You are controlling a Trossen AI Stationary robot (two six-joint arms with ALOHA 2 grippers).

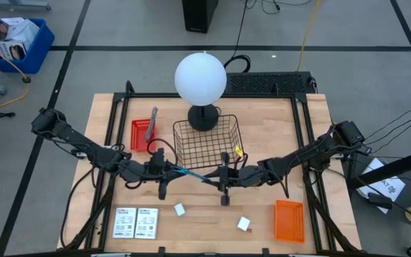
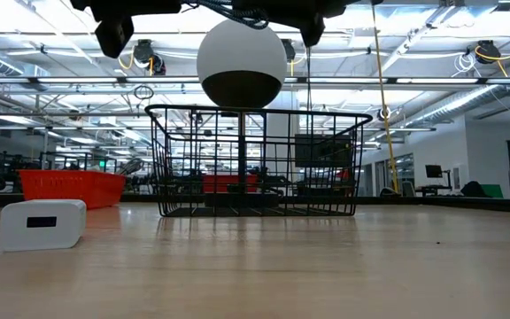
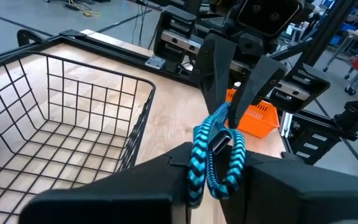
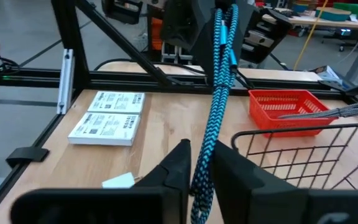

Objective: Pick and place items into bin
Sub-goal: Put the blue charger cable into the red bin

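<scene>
Light wooden table (image 1: pixel 262 214) with black metal frame rails. Resting on it: black wire basket (image 1: pixel 207 143); white globe lamp (image 1: pixel 201 78) on black base; two red-orange plastic trays (image 1: pixel 143 134) (image 1: pixel 289 220); two white printed cards (image 1: pixel 136 223); two small white blocks (image 1: pixel 180 209) (image 1: pixel 244 223).

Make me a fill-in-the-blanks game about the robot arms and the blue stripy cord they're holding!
1. The left gripper and right gripper hold the two ends of one teal braided ____.
2. The wire basket on the table is ____ inside.
3. Beside the wire basket stands a white ____ lamp.
4. Two white printed cards lie ____ by side.

Missing words: cord; empty; globe; side
</scene>
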